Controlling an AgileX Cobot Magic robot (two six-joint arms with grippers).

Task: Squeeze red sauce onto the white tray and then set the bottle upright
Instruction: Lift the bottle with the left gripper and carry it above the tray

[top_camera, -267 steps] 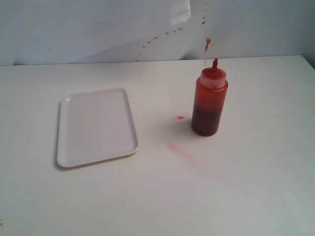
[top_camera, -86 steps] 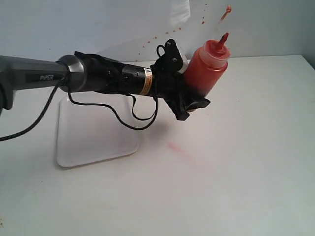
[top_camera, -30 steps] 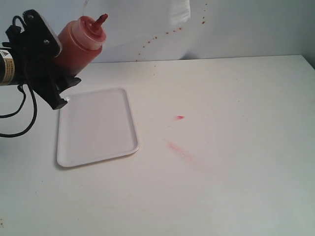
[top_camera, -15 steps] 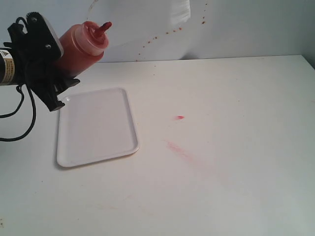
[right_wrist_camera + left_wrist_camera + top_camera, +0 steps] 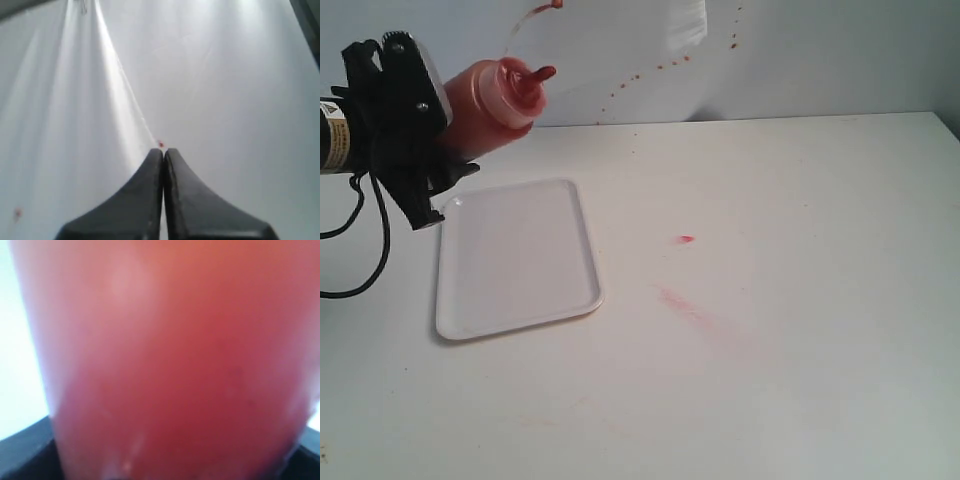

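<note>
At the upper left of the frame we see the left gripper (image 5: 432,140) clamped around the bottle (image 5: 492,92), which tilts with its red nozzle pointing right; just below, the white tray (image 5: 515,262) lies flat on the tabletop (image 5: 800,350); our right gripper (image 5: 163,156) is pressed together

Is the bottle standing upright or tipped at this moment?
Tipped. The left gripper holds the bottle in the air, leaning far over, its red nozzle pointing sideways, not down at the white tray.

Bottle (image 5: 170,365) a close red blur
</note>
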